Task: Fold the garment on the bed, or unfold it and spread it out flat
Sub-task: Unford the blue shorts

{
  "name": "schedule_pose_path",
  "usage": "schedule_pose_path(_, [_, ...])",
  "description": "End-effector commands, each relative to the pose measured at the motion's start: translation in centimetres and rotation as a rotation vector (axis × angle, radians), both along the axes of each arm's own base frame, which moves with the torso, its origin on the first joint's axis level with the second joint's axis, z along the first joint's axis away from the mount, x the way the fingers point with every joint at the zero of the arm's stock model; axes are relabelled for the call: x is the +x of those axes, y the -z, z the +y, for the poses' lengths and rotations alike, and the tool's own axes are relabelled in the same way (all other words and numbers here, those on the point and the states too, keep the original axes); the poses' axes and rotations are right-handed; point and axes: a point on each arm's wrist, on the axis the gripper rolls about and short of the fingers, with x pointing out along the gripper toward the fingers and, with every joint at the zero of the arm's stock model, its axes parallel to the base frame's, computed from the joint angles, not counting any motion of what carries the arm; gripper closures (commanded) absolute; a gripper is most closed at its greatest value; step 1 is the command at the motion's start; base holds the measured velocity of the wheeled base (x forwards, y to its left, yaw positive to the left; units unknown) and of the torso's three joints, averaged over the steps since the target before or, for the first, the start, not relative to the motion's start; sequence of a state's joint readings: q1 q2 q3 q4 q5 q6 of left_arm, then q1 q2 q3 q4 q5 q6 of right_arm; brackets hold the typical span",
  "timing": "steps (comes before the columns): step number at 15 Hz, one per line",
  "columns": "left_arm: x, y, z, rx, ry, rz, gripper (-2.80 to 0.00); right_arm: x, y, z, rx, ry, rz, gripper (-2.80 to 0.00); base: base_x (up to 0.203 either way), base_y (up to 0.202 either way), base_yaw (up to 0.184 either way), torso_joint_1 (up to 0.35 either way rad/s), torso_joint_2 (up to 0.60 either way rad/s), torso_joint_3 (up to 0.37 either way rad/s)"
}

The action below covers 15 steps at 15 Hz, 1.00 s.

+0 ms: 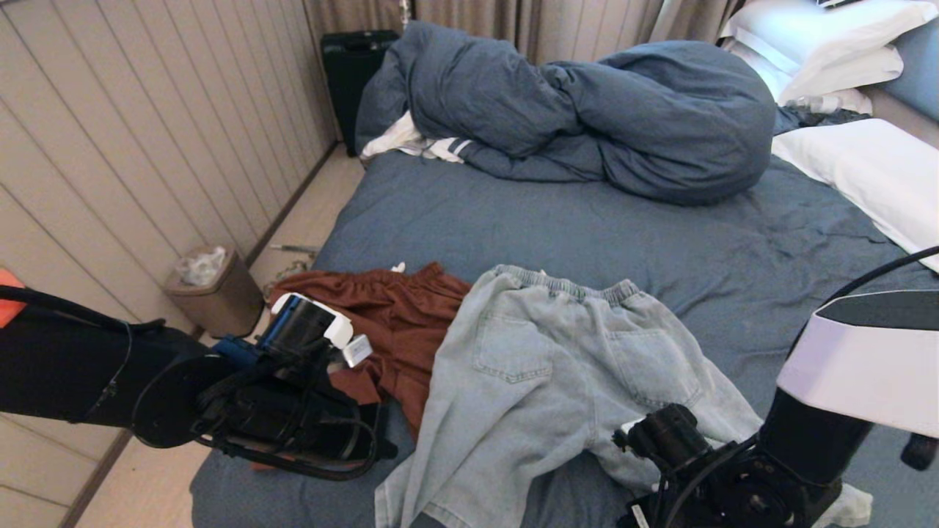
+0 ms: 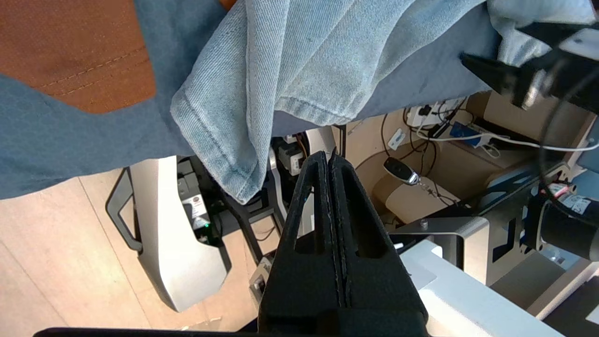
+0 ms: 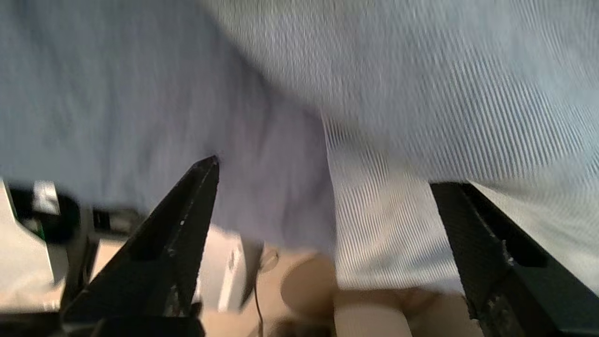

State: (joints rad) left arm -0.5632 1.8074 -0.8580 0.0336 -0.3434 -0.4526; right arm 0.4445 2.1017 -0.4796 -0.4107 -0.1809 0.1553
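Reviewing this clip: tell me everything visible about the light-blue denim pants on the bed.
The denim pants are pale, washed-out blue with an elasticated gathered waistband, two back patch pockets facing up and stitched hems. They lie spread but rumpled on the slate-blue bed, waistband toward the duvet, legs toward the robot. Their left edge overlaps rust-brown shorts. One leg hem hangs over the mattress edge, seen in the left wrist view.

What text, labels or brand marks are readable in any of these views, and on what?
None can be read.
Round sticker on the robot base below the bed edge: print too small.
White tags on the cabling beside the base: too small.
Light denim trousers, rust-brown garment, waste bin: no print visible.
Right wrist view: blurred, no text.
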Motion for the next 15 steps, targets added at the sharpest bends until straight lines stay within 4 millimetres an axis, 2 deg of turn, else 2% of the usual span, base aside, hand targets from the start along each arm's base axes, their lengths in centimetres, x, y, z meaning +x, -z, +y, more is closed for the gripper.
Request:
schedule_pose_path(1, [0.2, 0.3, -0.1, 0.005, -0.002, 0.011, 0.00, 0.3, 1.7, -0.1, -0.011, 0.017, 0.007, 0.00, 0.000, 0.000, 0.000, 0.000, 0.00, 0.000])
schedule_pose_path(7, [0.3, 0.4, -0.2, 0.006, 0.000, 0.012, 0.00, 0.2, 1.4, -1.0, -0.021, 0.049, 0.002, 0.00, 0.000, 0.000, 0.000, 0.000, 0.00, 0.000])
schedule_pose_path(15, [-0.2, 0.3, -0.5, 0.006, 0.015, 0.008, 0.00, -3.4, -0.1, -2.5, -0.031, 0.042, 0.015, 0.00, 0.000, 0.000, 0.000, 0.000, 0.00, 0.000])
